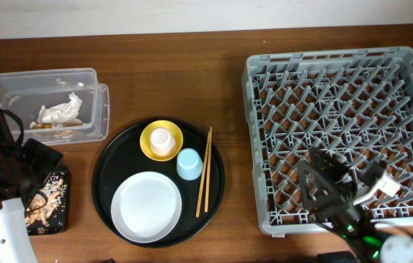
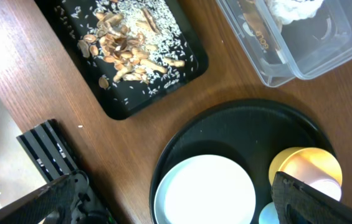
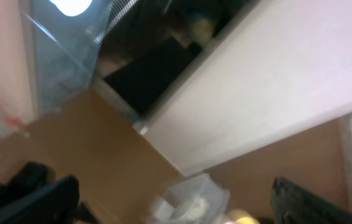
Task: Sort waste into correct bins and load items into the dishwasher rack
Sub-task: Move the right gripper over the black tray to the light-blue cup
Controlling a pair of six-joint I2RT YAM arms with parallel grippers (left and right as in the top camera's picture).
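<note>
Brown wooden table [image 1: 191, 66], grey peg-grid rack [image 1: 323, 60]

Dark brown wooden bench [image 1: 232, 80], glossy grain. Pale off-white wall [image 1: 191, 13] runs along its far edge. Right wrist view, blurred: bright round light [image 3: 71, 5] up top.

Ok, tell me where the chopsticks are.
In the overhead view, the chopsticks lie at the right of the round black tray, beside the light blue cup.

I see the table [image 1: 191, 73] bright and clear, with soft shadows. My left wrist view is sharp. My right wrist view is blurry, with a glaring lamp [image 3: 71, 5].
</note>
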